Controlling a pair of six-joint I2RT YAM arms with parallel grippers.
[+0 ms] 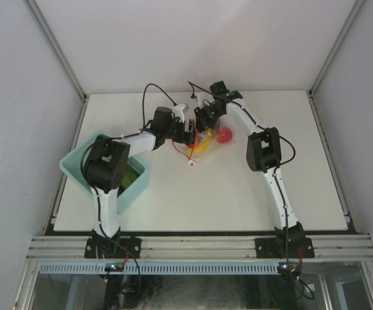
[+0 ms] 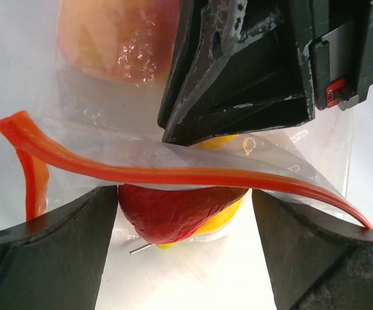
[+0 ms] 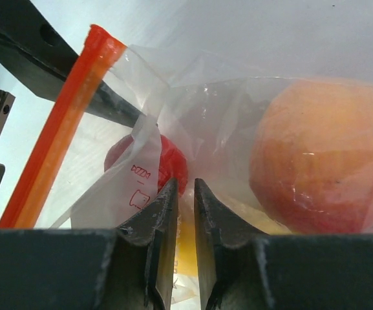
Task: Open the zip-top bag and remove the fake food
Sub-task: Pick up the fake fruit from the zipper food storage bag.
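Note:
The zip-top bag (image 1: 207,137) lies at the table's back middle, with both grippers at it. In the left wrist view its red-orange zip strip (image 2: 173,174) runs across, open into two strands at the left. My left gripper (image 2: 183,194) is open, with a finger on either side of the red apple (image 2: 173,213) and the yellow banana (image 2: 228,219) behind it. The orange-peach fruit (image 2: 108,39) lies farther in. My right gripper (image 3: 186,184) is shut on the bag's clear film (image 3: 205,110), beside the apple (image 3: 176,165) and the peach fruit (image 3: 322,161).
A light blue bin (image 1: 76,155) stands at the left edge of the table, with green pieces (image 1: 131,177) in it, under the left arm's elbow. The right gripper's black body (image 2: 251,71) hangs close above the left fingers. A small white piece (image 1: 191,162) sits at the front end of the bag's zip strip.

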